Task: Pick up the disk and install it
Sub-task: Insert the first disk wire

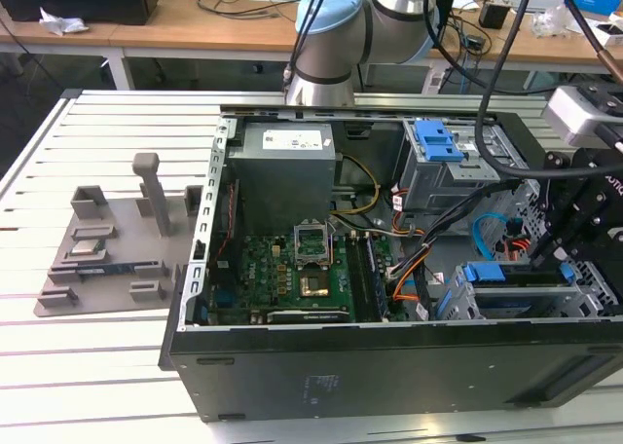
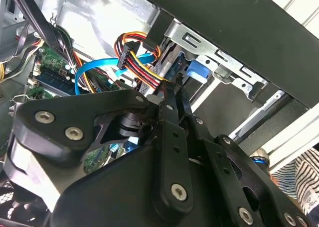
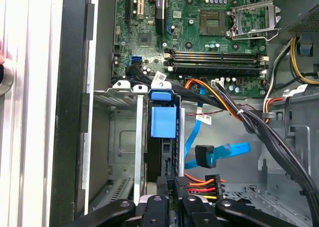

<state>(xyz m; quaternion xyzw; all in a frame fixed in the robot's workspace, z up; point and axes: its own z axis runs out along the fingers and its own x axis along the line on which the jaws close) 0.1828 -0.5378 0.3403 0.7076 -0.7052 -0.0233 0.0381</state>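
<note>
First wrist view, disk point(image 3: 163, 137) (upright in bay), just beyond gripper point(image 3: 174, 187)

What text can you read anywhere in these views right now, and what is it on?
No text reads clearly enough to quote.
White sticker on the grey metal box, exterior view: print too small to read.
White cable tags, first wrist view: print too small to read.
Motherboard markings: too small to read.
Disk in the drive bay: its blue bracket faces the camera, with no label in sight.

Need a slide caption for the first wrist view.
Gripper poised at the blue-bracketed disk standing on edge in the open computer case's drive cage.
</note>
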